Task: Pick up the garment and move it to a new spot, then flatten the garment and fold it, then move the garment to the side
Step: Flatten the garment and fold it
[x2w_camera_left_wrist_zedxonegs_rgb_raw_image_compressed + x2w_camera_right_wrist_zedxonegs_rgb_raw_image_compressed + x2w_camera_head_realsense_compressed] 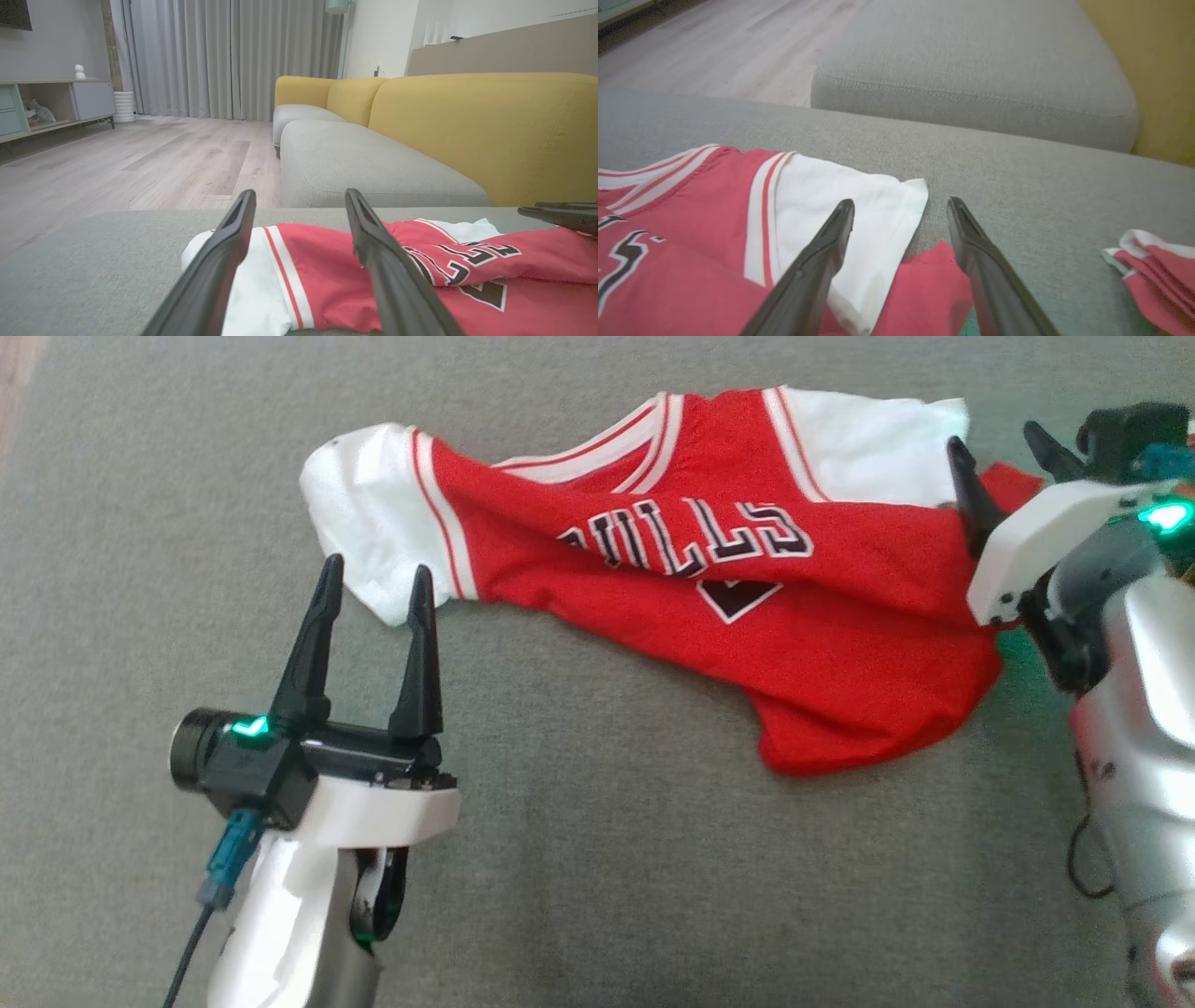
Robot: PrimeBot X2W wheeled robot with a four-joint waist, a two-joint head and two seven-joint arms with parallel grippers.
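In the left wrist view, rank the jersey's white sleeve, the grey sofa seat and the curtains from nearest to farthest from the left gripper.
Measured from the open left gripper:
1. The white sleeve: right at the fingers, low in the view.
2. The grey sofa seat: ahead, beyond the surface's far edge, slightly right.
3. The curtains: along the far wall, upper left.

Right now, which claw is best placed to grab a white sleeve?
Probably the left claw: it's open, with the jersey's white sleeve end between its fingers. The right claw, open too, spans a sleeve corner and red cloth.
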